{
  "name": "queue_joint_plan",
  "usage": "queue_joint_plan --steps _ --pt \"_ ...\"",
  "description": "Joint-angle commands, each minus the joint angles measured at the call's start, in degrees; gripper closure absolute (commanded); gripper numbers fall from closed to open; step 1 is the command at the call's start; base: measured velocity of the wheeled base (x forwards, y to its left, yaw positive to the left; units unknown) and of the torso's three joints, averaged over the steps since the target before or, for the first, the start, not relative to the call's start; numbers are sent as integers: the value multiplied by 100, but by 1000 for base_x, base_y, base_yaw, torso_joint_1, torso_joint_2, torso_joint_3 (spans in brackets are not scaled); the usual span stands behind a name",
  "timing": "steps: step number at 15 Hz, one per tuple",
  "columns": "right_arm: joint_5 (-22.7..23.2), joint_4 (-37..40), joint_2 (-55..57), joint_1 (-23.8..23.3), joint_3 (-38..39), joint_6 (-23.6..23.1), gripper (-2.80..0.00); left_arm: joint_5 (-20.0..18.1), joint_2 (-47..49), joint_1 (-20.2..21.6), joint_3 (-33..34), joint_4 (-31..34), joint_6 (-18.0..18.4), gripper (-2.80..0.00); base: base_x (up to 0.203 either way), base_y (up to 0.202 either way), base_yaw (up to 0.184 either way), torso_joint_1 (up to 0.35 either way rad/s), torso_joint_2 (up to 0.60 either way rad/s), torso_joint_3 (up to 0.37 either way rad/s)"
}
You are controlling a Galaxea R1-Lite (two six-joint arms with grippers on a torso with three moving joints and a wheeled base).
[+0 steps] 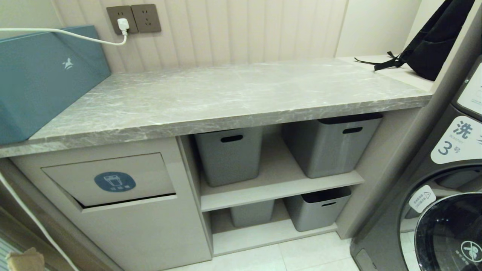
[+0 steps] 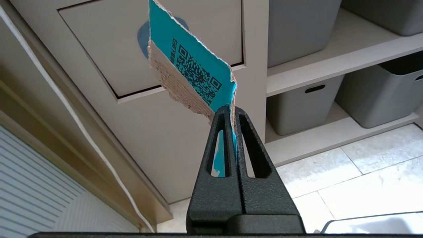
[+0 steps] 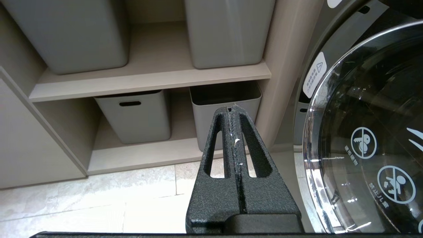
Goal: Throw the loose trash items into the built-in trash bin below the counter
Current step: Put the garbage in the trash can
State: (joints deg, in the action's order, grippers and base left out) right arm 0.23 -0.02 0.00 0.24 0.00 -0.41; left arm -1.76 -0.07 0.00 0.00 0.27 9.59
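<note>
While my left jaws (image 2: 231,110) pinch the teal paper scrap (image 2: 195,71), it stands up in front of the built-in trash bin's flap (image 2: 109,49).

Seen from my left wrist, the scrap is torn cardboard with a teal printed face carrying a square code, its lower corner clamped between fully closed fingers, and it hides part of the round blue sticker (image 1: 115,181) on the flap. My head view shows that flap (image 1: 109,180) in the beige cabinet front under the tabletop (image 1: 226,98), its lower edge tilted slightly ajar. My right jaws (image 3: 234,110) are pressed together on nothing, hanging low before the grey tubs (image 3: 135,114) on the shelves, with the washing machine door (image 3: 366,132) just beside them. On the tabletop sit a teal box (image 1: 41,79) at the left end and a black bag (image 1: 433,41) at the far right.
</note>
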Motion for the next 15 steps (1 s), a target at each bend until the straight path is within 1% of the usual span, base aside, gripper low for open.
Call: queue_joint_plan --steps 1,2,4,6,8,9,12,13,14,15 --pt "4 -4 0 2 0 -2 0 9 -1 0 0 -9 -11 0 0 0 0 0 0 0" --pt "4 2 -1 2 0 -2 0 1 -1 0 0 -17 -37 0 0 0 0 0 0 0" --pt "4 2 -9 2 0 -2 0 -182 47 -17 -16 36 -107 0 0 0 0 0 0 0" --pt "4 -6 -8 2 0 -2 0 -128 349 -18 -104 29 -369 0 0 0 0 0 0 0" --pt "4 -6 -9 2 0 -2 0 -117 1011 -50 -211 -254 -766 0 0 0 0 0 0 0" --pt "4 1 -9 2 0 -2 0 -118 1436 -70 -295 -355 -1049 0 0 0 0 0 0 0" --pt "4 -6 -9 2 0 -2 0 -116 2411 -279 -341 -538 -2659 0 0 0 0 0 0 0" --pt "4 -6 -9 2 0 -2 0 -151 2619 -325 -282 -576 -3163 0 0 0 0 0 0 0" --pt "4 1 -9 2 0 -2 0 -186 2654 -382 -215 -594 -3579 0 0 0 0 0 0 0" --pt "4 2 -9 8 0 -2 0 -202 2675 -427 -192 -573 -3904 0 0 0 0 0 0 0"
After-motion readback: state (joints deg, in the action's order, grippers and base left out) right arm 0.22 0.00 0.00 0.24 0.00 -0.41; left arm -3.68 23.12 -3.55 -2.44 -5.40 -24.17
